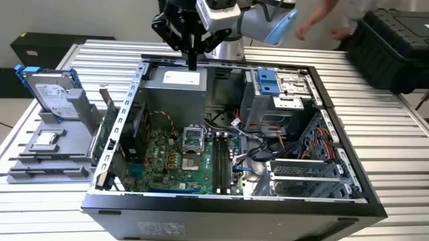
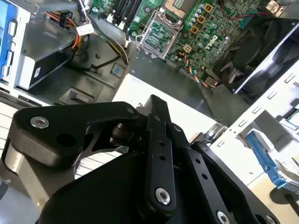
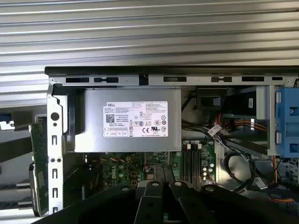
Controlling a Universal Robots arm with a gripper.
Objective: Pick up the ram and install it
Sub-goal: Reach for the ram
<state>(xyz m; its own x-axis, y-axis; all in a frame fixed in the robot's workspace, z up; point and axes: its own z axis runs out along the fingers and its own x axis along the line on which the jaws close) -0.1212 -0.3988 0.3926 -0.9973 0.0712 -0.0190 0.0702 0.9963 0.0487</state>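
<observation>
Pincer [image 2: 155,105] closed tight, gripping nothing I can see, hangs above the power supply [image 3: 131,119].

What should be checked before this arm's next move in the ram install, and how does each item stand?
1. Computer case open, motherboard exposed: ok.
2. The gripper clear of parts, above the power supply: ok.
3. The ram held in the gripper: not ok.
4. Memory slots free of cables: cannot tell; the cables lie close on the exterior view's right.
5. Workspace free of people: not ok; a hand is over the slatted table at its far side.
</observation>
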